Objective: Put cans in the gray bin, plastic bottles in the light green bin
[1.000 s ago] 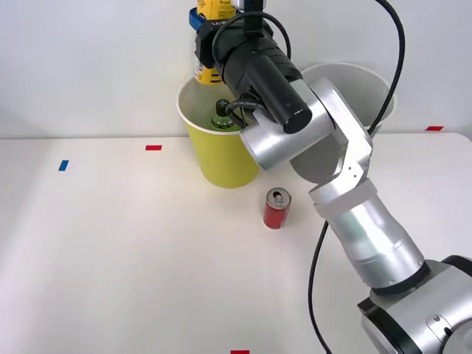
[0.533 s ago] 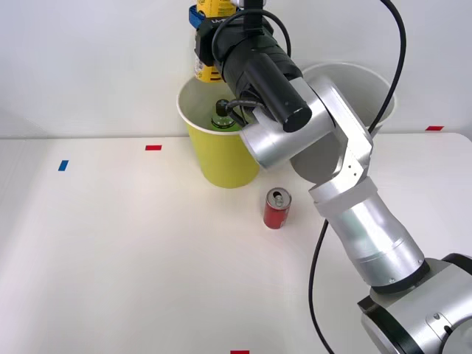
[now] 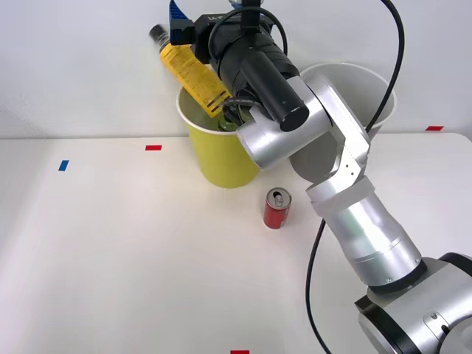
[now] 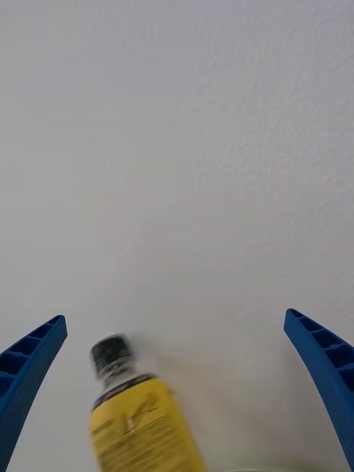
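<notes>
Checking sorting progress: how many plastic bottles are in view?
2. The yellow-label bottle tilts over the light green bin, between the open right gripper's fingers. A green bottle barely shows inside that bin; more may be hidden.

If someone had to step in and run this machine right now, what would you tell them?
Right gripper: open, above the light green bin.
Yellow-label bottle: released, tilted, its lower end dipping into that bin.
Green bottle: already inside the same bin.
Red can: upright on the table, in front of the bins.
Gray bin: behind the arm.
Left: the can goes into the gray bin.
</notes>
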Robot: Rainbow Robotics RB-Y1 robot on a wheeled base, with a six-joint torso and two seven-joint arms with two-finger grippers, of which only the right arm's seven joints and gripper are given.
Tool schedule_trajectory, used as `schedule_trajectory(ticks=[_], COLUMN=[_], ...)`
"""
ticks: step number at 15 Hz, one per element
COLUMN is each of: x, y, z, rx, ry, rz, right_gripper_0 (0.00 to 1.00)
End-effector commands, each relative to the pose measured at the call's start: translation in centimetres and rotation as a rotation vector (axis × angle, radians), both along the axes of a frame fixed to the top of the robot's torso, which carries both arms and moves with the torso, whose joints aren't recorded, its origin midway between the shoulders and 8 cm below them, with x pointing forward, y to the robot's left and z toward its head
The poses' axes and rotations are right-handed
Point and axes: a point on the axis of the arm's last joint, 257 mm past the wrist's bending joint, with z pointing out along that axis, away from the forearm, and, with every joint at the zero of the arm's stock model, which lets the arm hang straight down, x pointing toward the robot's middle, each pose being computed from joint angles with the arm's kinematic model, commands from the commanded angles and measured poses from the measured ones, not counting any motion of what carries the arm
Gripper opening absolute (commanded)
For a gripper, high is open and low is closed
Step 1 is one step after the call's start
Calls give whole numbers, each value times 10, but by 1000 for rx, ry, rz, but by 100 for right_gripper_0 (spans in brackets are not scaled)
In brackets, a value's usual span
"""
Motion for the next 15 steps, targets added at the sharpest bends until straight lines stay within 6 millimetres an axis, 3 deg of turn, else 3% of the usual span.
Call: schedule_trajectory(ticks=[1, 12, 15], x=[-1, -1, -12], y=[1, -3, -11], z=[0, 3, 3], rx=[3, 15, 67], ry=[1, -18, -67], rz=[3, 17, 91], right_gripper_0=[100, 100, 100])
